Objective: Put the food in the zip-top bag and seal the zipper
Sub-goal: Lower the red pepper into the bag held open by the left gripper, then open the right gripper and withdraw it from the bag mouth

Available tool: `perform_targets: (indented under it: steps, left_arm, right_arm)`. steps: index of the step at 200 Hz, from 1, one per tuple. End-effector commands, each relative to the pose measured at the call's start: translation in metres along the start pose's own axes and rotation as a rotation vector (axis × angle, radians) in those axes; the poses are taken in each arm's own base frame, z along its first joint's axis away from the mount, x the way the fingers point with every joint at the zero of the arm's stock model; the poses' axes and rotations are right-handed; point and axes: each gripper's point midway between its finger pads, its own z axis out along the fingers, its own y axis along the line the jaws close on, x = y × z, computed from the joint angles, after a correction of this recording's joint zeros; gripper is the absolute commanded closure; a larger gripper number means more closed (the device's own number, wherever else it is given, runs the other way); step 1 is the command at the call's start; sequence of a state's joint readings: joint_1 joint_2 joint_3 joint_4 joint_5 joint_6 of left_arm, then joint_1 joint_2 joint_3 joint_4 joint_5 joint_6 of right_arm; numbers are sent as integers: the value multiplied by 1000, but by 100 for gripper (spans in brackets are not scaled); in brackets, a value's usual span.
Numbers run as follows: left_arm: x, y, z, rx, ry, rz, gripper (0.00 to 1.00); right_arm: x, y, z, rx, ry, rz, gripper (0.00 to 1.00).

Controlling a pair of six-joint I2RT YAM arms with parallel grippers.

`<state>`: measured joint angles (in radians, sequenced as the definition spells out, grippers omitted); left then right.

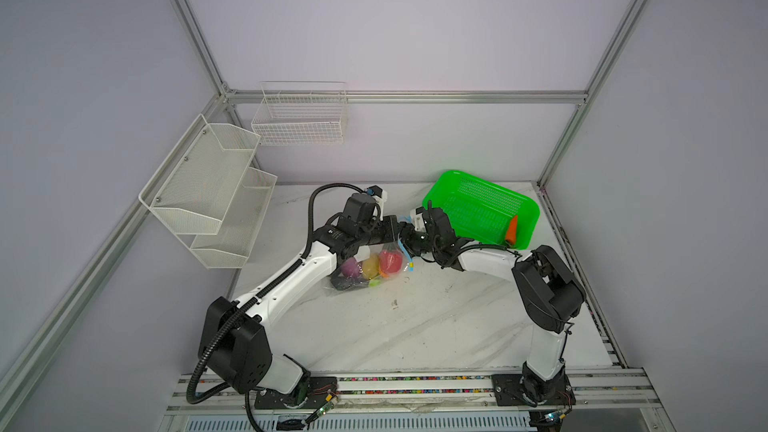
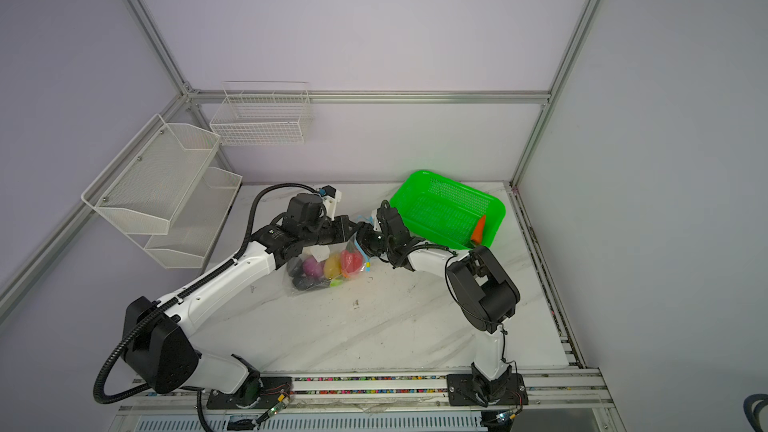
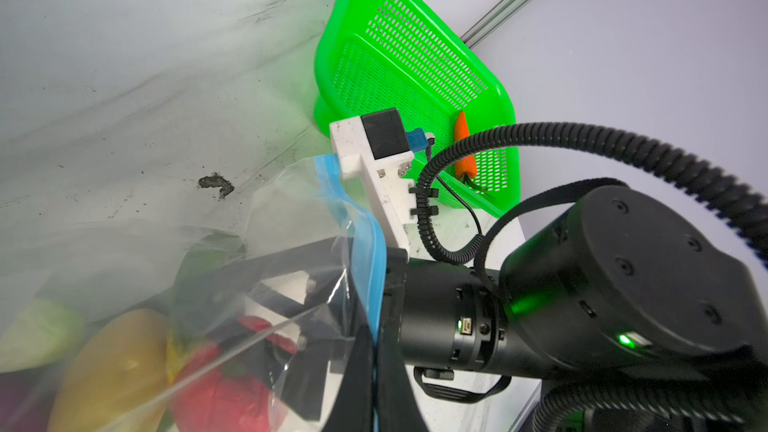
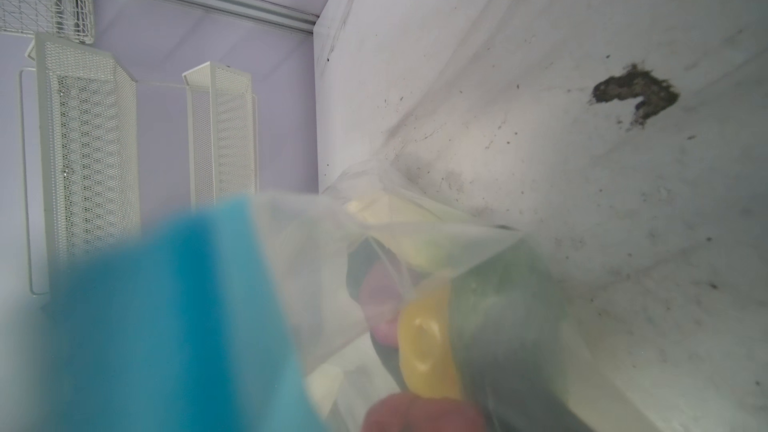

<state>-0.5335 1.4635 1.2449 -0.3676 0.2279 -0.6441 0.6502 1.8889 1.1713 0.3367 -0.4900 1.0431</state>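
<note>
The clear zip-top bag (image 1: 365, 274) (image 2: 322, 274) lies mid-table holding food: a purple piece (image 1: 351, 268), a yellow piece (image 1: 370, 265), a red piece (image 1: 390, 261), plus dark and green bits. An orange carrot (image 1: 512, 229) (image 3: 463, 147) lies in the green basket (image 1: 478, 201). My left gripper (image 1: 395, 229) (image 3: 376, 371) is shut on the blue zipper (image 3: 365, 234) at the bag's mouth. My right gripper (image 1: 405, 239) meets it from the right. Its black fingers (image 3: 299, 253) show spread apart through the plastic, holding nothing. The zipper (image 4: 174, 317) blurs across the right wrist view, hiding the jaws.
A white mesh shelf (image 1: 208, 189) hangs on the left wall and a white wire basket (image 1: 299, 118) on the back wall. A dark smear (image 1: 395, 304) (image 4: 636, 93) marks the marble tabletop in front of the bag. The green basket (image 2: 449, 205) sits at the back right corner.
</note>
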Motion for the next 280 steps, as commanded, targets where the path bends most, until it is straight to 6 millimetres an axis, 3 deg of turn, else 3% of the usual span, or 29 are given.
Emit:
perform_targets:
  steps: [1,106,229,280]
  left_arm:
    - [-3,-9,-10,33,-28,5,100]
    - [-3,-10,-11,35,-30,9,100]
    - [-2,-9,-10,34,-28,13,100]
    - [-1,-9,-9,40,-27,6,100]
  right_arm:
    - [1,20,4,-56,10,-10,28]
    - [9,35,1,-77,44,-32,30]
    - [-5,31,-77,214,-114,-149,30]
    - [-5,32,-80,218,-101,-159,29]
